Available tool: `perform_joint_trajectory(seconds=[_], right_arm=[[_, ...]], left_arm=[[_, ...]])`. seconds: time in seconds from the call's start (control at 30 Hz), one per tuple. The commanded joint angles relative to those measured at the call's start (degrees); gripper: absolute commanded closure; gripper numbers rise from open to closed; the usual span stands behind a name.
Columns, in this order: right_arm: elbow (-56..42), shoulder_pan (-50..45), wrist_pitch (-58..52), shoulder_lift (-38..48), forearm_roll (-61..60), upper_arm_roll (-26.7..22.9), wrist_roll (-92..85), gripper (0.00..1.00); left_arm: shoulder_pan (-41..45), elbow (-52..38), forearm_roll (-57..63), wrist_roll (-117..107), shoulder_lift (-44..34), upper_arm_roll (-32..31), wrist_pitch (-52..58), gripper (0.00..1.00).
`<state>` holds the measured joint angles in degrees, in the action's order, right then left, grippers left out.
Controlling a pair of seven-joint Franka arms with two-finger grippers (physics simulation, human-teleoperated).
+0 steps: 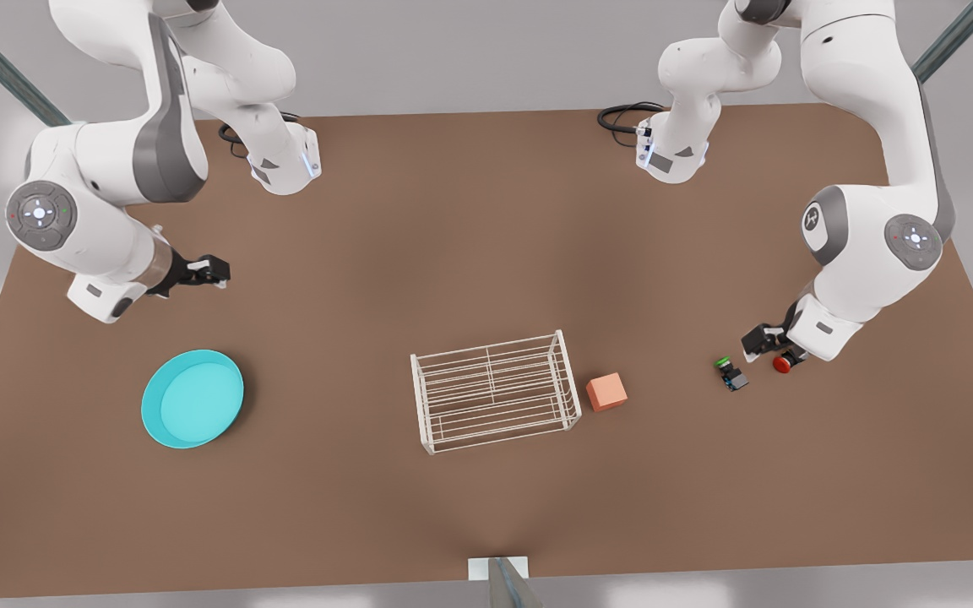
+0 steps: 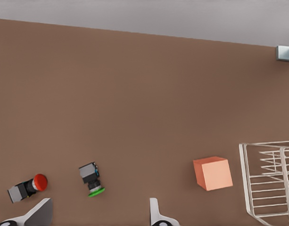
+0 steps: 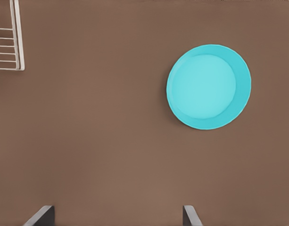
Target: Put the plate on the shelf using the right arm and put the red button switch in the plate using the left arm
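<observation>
Matt brown table (image 1: pixel 486 253); thin white wire shelf (image 1: pixel 495 391).

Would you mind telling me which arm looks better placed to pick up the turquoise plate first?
The right arm: its open tool hovers near the plate, while the left tool, also open, sits far across the table by the red button switch.

You see the plate (image 3: pixel 209 86) lying flat on the brown table (image 3: pixel 97 141), its turquoise rim unbroken and nothing inside it. One corner of the shelf (image 3: pixel 12 42) stands well apart from the plate, white wires upright on the table. The right gripper (image 3: pixel 118 215) hangs above bare table near the plate, its two dark fingertips (image 3: pixel 42 214) spread wide, gripping nothing.
</observation>
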<state>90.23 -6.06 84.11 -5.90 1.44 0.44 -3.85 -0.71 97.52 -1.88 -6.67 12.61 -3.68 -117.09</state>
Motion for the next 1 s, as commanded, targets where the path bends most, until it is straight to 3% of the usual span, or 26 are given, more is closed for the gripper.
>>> perform_joint_trajectory(seconds=[0.0, 0.1, 0.23, 0.3, 0.37, 0.5, 0.63, 0.77, 0.97], right_arm=[[0.03, -0.01, 0.79, -0.78, 0.14, 0.00, -1.16, 0.00], [0.03, 1.48, 2.89, -4.11, -0.29, -0.71, -2.21, 0.00], [0.03, 13.08, 19.77, -19.32, -3.55, -1.94, -15.39, 0.00], [-0.06, 15.02, 23.55, -23.81, -5.82, -2.03, -15.75, 0.00], [-0.32, 15.63, 26.63, -26.36, -9.52, -3.61, -15.83, 0.00], [-0.15, 17.48, 28.82, -27.67, -13.91, -3.70, -16.10, 0.00], [0.56, 21.88, 29.00, -29.78, -18.40, -3.61, -33.67, 0.00], [0.03, 25.30, 39.01, -34.97, -17.43, -3.52, -47.12, 0.00], [-0.23, 25.57, 40.51, -35.76, -17.52, -3.43, -51.87, 0.00]], left_arm=[[-0.08, -0.05, 0.13, -2.21, -0.13, -0.01, -0.77, 0.00], [0.01, 0.03, -0.49, 8.31, 0.22, -0.19, -0.95, 0.00], [-0.08, 0.39, -0.58, 43.83, 1.27, -0.62, 1.34, 0.00], [1.06, 0.30, -0.66, 46.13, 2.15, -1.42, 2.04, 0.00], [-1.57, -1.11, -9.36, 62.47, 5.14, -1.06, 3.01, 0.00], [1.06, -0.50, 1.09, 58.26, 6.46, -1.24, 0.37, 0.00], [0.53, 3.02, 13.49, 60.19, 5.41, -1.06, -2.44, 0.00], [0.09, 7.24, 13.75, 59.32, 2.77, 2.98, -6.31, 0.00], [-0.17, 8.65, 18.94, 51.85, 5.14, 4.21, -6.04, 0.02]])
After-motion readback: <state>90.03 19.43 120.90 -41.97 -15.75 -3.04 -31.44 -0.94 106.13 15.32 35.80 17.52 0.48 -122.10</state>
